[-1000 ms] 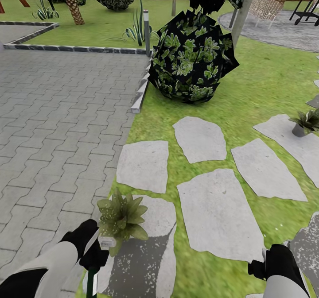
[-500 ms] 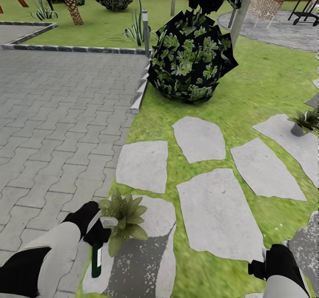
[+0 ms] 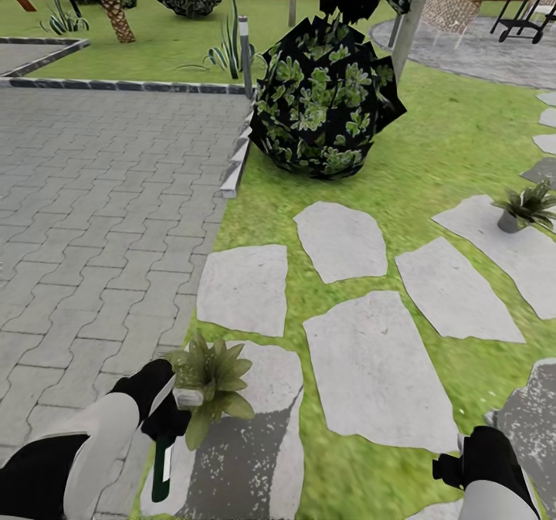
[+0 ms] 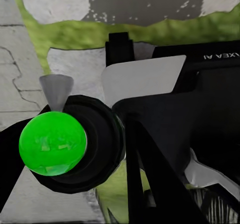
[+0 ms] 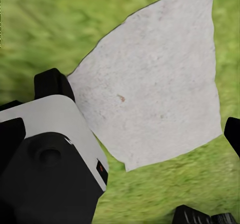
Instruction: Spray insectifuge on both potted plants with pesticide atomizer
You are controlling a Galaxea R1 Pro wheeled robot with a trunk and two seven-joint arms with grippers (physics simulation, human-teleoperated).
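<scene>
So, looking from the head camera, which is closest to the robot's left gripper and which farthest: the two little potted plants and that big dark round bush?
1. Near potted plant, right beside the left gripper.
2. Big dark bush, ahead beyond the stepping stones.
3. Second potted plant, far right; roughly as far, hard to rank.

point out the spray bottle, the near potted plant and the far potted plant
spray bottle [image 3: 161,470], head view, dark green body.
near potted plant [image 3: 210,377], head view, centre of leaves.
far potted plant [image 3: 527,203], head view, leaves above the pot.

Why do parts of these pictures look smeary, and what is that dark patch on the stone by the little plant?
Head view: the dark patch on the stepping stone beside the potted plant looks like speckled shadow. Right wrist view: the grass is soft, streaky. Left wrist view: all blurred.
</scene>
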